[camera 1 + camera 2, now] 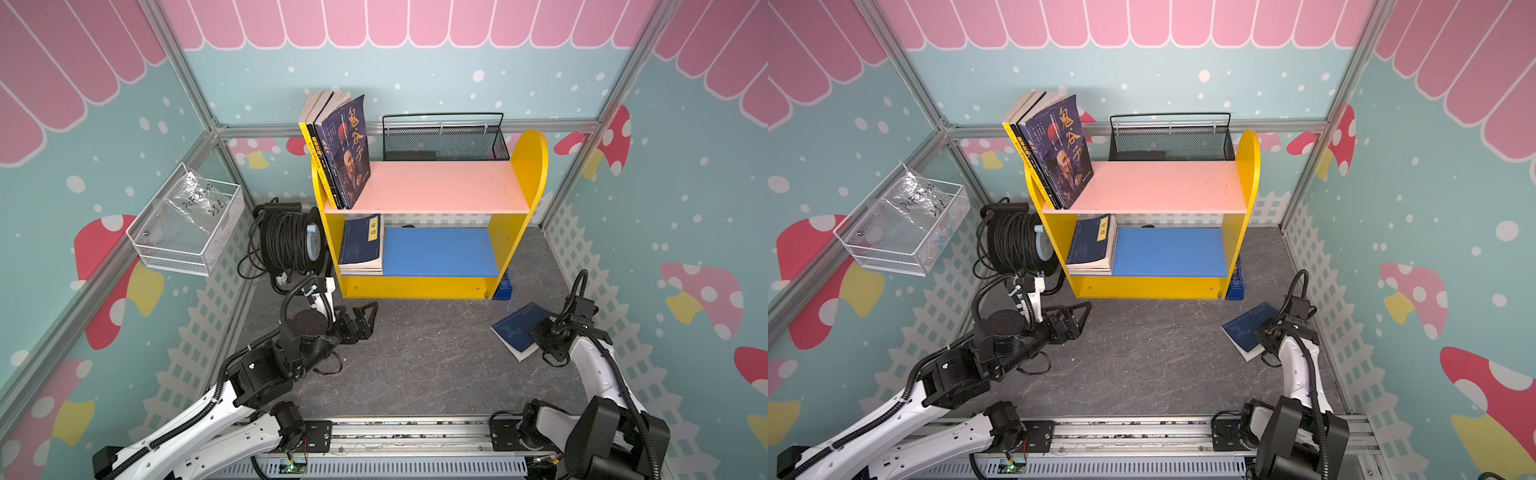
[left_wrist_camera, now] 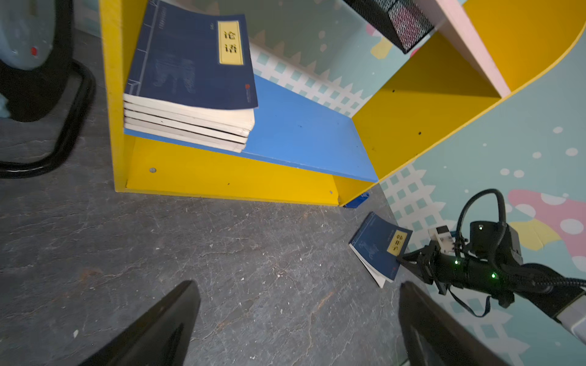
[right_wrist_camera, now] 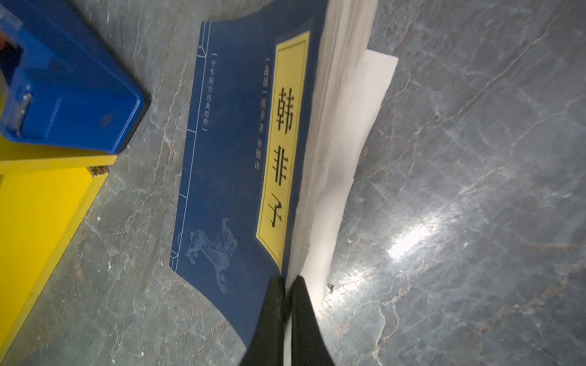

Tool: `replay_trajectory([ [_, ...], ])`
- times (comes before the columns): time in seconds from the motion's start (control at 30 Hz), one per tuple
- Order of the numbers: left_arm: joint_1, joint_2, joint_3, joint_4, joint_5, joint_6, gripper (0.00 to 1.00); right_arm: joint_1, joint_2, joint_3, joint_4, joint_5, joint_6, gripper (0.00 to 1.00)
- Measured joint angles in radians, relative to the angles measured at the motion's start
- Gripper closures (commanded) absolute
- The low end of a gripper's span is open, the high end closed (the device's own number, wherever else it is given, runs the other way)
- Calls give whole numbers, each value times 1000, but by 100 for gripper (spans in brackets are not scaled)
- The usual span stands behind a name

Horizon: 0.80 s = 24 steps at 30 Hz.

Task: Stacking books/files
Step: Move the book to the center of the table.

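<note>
Paperback, thin and floppy: the navy book point(image 1: 517, 328) lies on the counter point(image 1: 415, 365) at lower right of a top view, pages fanning loose. Right tool point(image 3: 287, 304) pinches its page-edge corner; a hold nearer the spine should sag less. Left tool point(image 2: 296, 285) gapes wide, empty.

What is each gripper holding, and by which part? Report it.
The right gripper is shut on the navy book, pinching its page-side edge near a corner. The left gripper is open and holds nothing.
</note>
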Motion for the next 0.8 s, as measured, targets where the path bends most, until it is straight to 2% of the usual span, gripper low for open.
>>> replay_trajectory([
  [0.3,2,130,19,18,156,45,1,190,-4,-5,-35,-53,18,100],
  [0.57,27,234,-2,112,357,36,1,489,14,-4,-37,-65,115,100],
  [0.8,27,346,-18,133,407,13,1,738,62,-3,29,-62,232,100],
])
